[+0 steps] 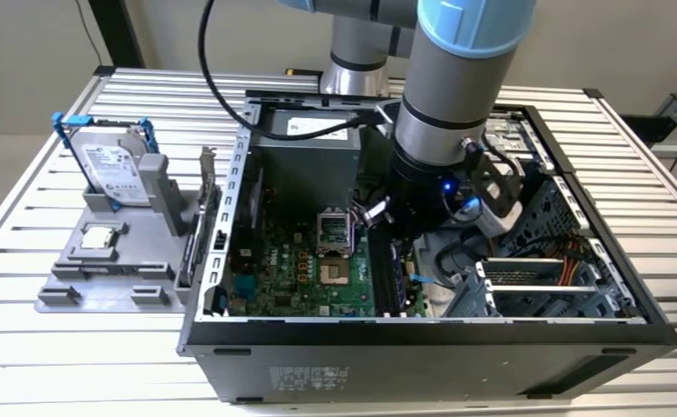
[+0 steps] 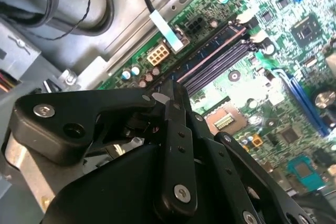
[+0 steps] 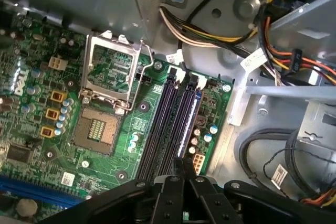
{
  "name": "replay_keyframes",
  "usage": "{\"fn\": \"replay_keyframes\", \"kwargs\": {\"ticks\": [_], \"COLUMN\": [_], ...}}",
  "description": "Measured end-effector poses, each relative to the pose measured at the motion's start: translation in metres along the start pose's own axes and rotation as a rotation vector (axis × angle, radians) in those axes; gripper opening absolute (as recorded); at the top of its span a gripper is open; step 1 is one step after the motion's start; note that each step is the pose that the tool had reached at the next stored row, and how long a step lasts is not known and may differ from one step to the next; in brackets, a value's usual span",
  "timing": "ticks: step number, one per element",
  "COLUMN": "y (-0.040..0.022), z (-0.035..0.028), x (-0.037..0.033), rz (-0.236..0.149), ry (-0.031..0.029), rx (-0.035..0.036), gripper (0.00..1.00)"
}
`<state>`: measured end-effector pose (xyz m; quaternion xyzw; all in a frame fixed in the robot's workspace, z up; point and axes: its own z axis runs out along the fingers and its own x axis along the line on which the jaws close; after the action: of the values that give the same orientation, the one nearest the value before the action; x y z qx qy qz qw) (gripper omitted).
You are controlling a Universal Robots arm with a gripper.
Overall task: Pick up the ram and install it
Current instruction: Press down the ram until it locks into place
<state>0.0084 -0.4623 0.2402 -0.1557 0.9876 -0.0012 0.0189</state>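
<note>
The computer case lies open on the slatted table; in the exterior view the arm reaches straight down into it and hides its own gripper behind the wrist. In both wrist views the black gripper hangs just above the green motherboard, its fingers drawn together on the ram; the ram is a thin dark stick, standing on edge along the black memory slots, its lower edge cut off by the fingers; whether it is fully seated cannot be told.
</note>
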Motion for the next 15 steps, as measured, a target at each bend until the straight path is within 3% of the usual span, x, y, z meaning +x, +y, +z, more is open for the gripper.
{"fn": "replay_keyframes", "kwargs": {"ticks": [15], "y": [0.0], "z": [-0.0001], "x": [0.0], "rz": [-0.251], "ry": [-0.0021], "rx": [-0.0093], "gripper": [0.0]}}
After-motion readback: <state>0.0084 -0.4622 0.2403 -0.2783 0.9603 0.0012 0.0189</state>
